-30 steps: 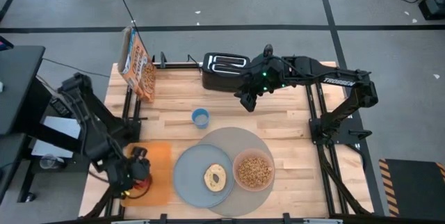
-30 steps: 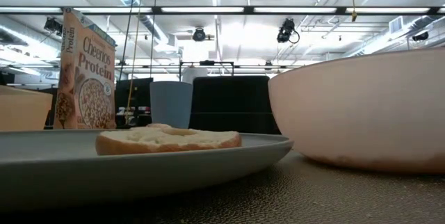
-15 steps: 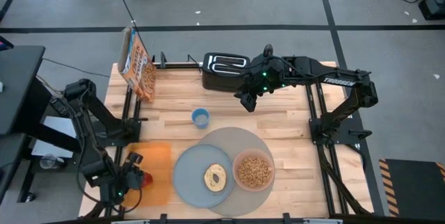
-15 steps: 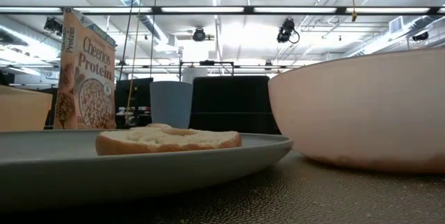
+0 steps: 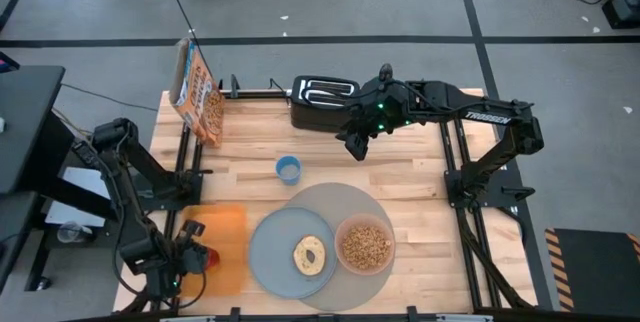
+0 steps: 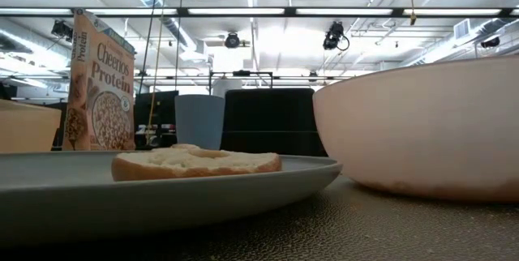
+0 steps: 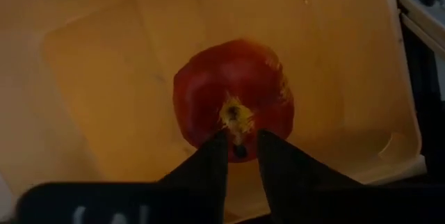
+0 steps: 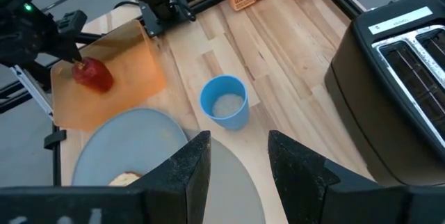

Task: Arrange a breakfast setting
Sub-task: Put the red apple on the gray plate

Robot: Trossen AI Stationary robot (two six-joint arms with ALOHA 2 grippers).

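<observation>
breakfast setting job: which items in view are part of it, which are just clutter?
Part of the job:
- grey mat
- plate
- toasted bread
- pink bowl of cereal
- apple, in the tray, left gripper at its stem

Just lying about:
- toaster
- cereal box
- blue cup
- orange tray

Apple (image 7: pixel 233 106): lower part hidden behind the left end effector (image 7: pixel 242 156); whether the tips grip its stem cannot be told.
Tray (image 7: pixel 104 78): cut by the frame edges around the apple.
Bowl (image 6: pixel 422 131): cut at the right edge in the low view; contents hidden by its wall.
Plate (image 6: pixel 146 188): cut at the left edge.
Spoon: not made out in any view.
</observation>
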